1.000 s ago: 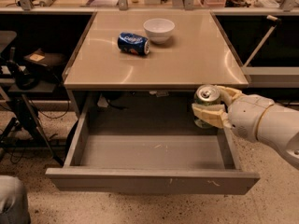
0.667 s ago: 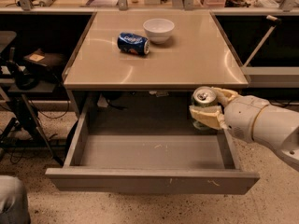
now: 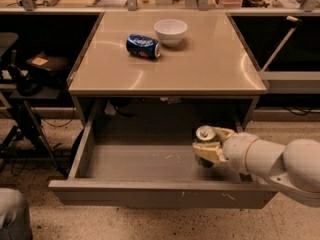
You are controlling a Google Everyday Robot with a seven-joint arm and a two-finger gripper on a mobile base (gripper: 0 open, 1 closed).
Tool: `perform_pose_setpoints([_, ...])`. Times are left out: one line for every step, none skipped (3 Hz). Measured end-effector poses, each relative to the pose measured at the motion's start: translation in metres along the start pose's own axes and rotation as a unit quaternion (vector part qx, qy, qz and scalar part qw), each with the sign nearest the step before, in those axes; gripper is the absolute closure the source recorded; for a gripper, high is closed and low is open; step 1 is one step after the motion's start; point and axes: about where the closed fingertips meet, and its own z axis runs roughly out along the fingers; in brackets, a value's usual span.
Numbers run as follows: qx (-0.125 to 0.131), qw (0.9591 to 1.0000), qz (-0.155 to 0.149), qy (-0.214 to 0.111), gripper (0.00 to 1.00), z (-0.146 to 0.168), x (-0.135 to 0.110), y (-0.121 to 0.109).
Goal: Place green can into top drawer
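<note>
The green can [image 3: 204, 145] stands upright, silver top up, inside the open top drawer [image 3: 150, 193], toward its right side and just above or on the drawer floor. My gripper [image 3: 210, 145] comes in from the right on a white arm and is shut on the can, pale fingers wrapped around its body. The drawer is pulled well out from under the table, its grey front panel scuffed.
On the beige table [image 3: 200, 69] lie a blue soda can [image 3: 143, 46] on its side and a white bowl [image 3: 170, 31]. A black stand [image 3: 25, 114] is at the left. A shelf rail and white rod [image 3: 280, 44] are at the right.
My gripper has carried the green can down and to the left, from level with the table edge into the drawer.
</note>
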Motion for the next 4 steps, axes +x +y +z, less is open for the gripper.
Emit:
perform_pose_setpoints([-0.026,0.9987,0.022,0.039,1.0,0.0311,0.0464,0.0096])
perform_pose_setpoints([-0.029,0.9987,0.019,0.038,0.82,0.0332,0.044,0.011])
perform_pose_setpoints([-0.029,0.9987,0.019,0.038,0.58,0.0331,0.0439,0.0111])
perform_pose_setpoints([-0.029,0.9987,0.019,0.038,0.35,0.0331,0.0439,0.0111])
